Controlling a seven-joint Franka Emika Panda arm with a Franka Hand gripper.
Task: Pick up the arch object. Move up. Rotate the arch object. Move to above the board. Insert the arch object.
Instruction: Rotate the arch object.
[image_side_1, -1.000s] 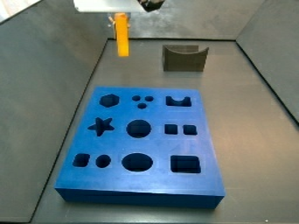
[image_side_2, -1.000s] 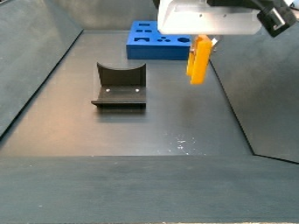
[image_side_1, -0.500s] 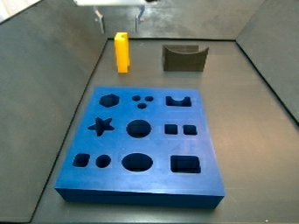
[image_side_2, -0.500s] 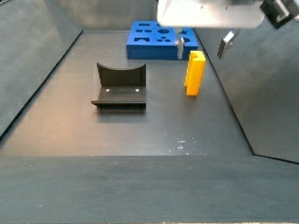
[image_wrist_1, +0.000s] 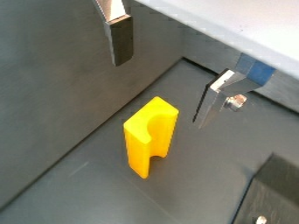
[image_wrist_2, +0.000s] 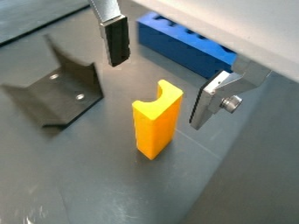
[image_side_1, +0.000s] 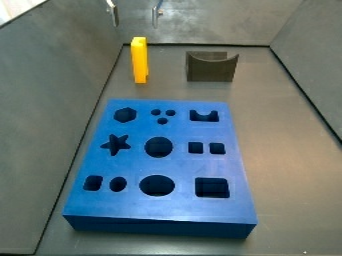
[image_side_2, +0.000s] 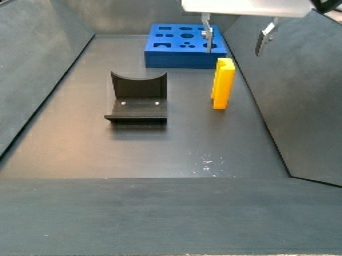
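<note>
Since the arch object (image_side_1: 139, 59) is standing on the floor by itself, I'd say none of the task steps are done yet: pickup, lift, rotate, move over the board (image_side_1: 160, 167) and insert are all still to go. Going left to right in a side view: the arch object sits upper left, upright on its narrow end, the fixture (image_side_1: 209, 66) is just right of it, and the board fills the middle and lower part, every cut-out empty, arch slot included.

Gripper (image_wrist_2: 163, 64) hangs above the block with its jaws spread wide and nothing between them. In both wrist views the yellow piece stands below the gap, touching neither finger (image_wrist_1: 121, 38), notch edge up. In a side view the fingertips (image_side_2: 210, 42) show just above the block's top, near the frame's upper right.

So my guess: next I need to come straight down and close on it.
</note>
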